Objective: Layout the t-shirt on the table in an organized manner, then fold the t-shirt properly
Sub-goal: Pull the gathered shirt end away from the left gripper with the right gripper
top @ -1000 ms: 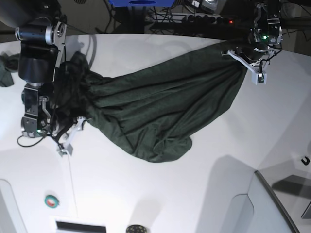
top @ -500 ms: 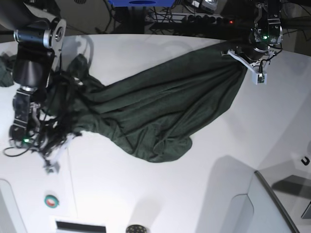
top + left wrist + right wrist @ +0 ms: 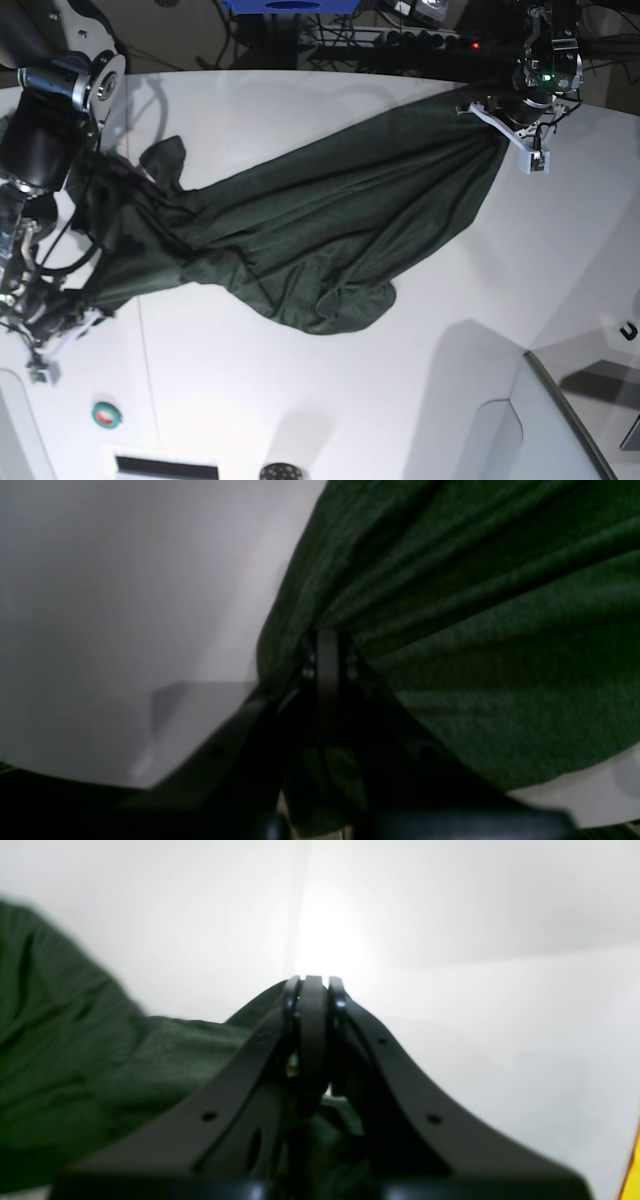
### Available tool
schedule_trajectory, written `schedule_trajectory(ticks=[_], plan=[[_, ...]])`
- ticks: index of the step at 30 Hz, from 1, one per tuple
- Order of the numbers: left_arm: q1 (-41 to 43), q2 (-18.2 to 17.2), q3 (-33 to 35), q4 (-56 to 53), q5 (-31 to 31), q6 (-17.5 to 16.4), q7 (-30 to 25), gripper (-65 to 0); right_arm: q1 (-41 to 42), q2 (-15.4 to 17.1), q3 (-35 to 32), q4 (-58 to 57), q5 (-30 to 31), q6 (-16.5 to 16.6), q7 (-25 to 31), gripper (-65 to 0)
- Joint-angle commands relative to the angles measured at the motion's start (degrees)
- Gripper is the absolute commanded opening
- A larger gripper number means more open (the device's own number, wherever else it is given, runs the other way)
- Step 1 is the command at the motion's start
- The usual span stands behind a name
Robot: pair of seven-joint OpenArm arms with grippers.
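The t-shirt (image 3: 310,230) lies stretched across the table (image 3: 300,400) in the base view, running from the 2 o'clock corner of the tabletop down toward the 8 o'clock edge, with a loose rounded fold hanging out toward 5 o'clock of the cloth's centre. The fabric is dark green, heavily creased, and gathered into long diagonal pleats; it is not flat. The left gripper (image 3: 505,125) sits at the 2 o'clock end of the cloth. In the left wrist view the left gripper (image 3: 327,652) has its jaws pressed fully together with the green knit (image 3: 475,630) bunched around and over the tips, so it is clamped on the t-shirt. The right gripper (image 3: 62,318) is at the 8 o'clock end, near the table edge. In the right wrist view the right gripper (image 3: 314,990) shows its jaws closed tight, with green cloth (image 3: 100,1060) visible behind and below the jaw bases; the fabric appears pinched between the jaws, though the contact point itself is hidden. A small round green and red object (image 3: 106,413) lies on the table at 7 o'clock, well apart from the t-shirt.
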Motion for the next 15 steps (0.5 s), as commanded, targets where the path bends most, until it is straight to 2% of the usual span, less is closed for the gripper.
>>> schedule_trajectory(ticks=[1,8,15], plan=[[0.5,-0.4,-0.1,0.0,0.6,0.2,2.1,-65.0,2.0,0.9,0.9,1.4,0.5,0.1,2.1,-64.8],[0.5,-0.4,-0.1,0.0,0.6,0.2,2.1,-65.0,2.3,1.0,3.9,2.5,0.7,0.6,3.6,-64.8],[0.6,-0.4,-0.1,0.0,0.6,0.2,2.1,-65.0,1.5,0.5,3.4,7.3,0.7,0.6,9.1,-64.8]])
